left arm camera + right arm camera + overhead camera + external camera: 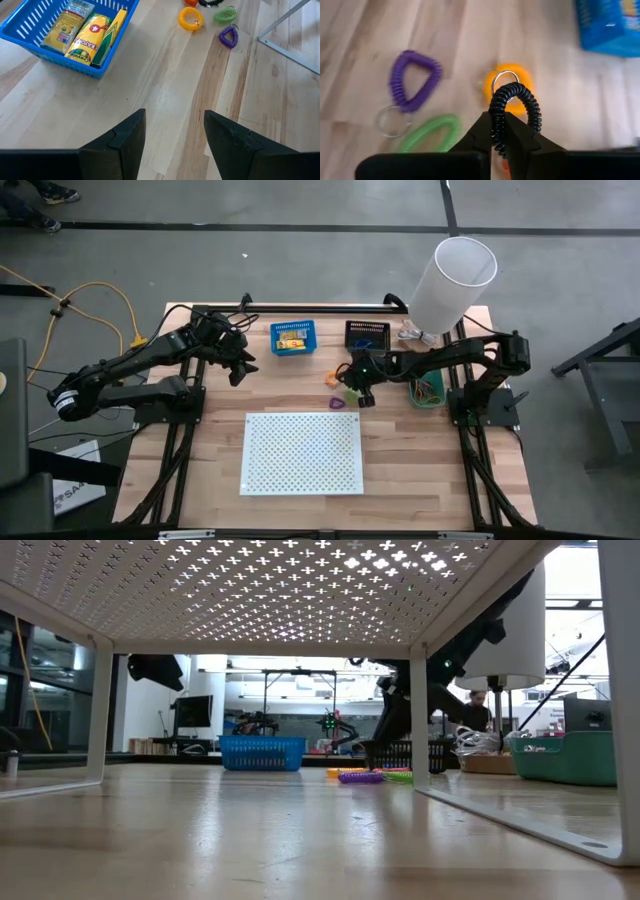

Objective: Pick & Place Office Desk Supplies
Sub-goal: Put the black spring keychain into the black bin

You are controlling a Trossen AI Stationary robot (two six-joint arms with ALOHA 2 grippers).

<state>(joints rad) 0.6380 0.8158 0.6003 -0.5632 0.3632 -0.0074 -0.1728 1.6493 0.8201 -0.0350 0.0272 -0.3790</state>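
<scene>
Our right gripper [498, 131] has its fingers clamped on a black coil loop [512, 112], pinching one side of the ring so the rest stands up past the fingertips, lifted above the table just near of the black bin [367, 335]. Below it on the wood lie the orange loop [510, 85], the purple loop [413, 79] with its clear key ring, and the green loop [430, 132], close together but apart from one another. We judge these coils light, springy and soft: they will stretch and wobble rather than stay stiff, so a pinch across a single strand of the coil, as we have now, should hold better than a grab at the thin metal ring. The green bin [428, 392] sits to the right by the right arm's base, and the white board [303, 452] stands nearer to us. Our left gripper [174, 135] hovers over bare wood with its fingers about half open, holding nothing, just left of the blue bin [45, 37], where the yellow packets [90, 35] already lie.
</scene>
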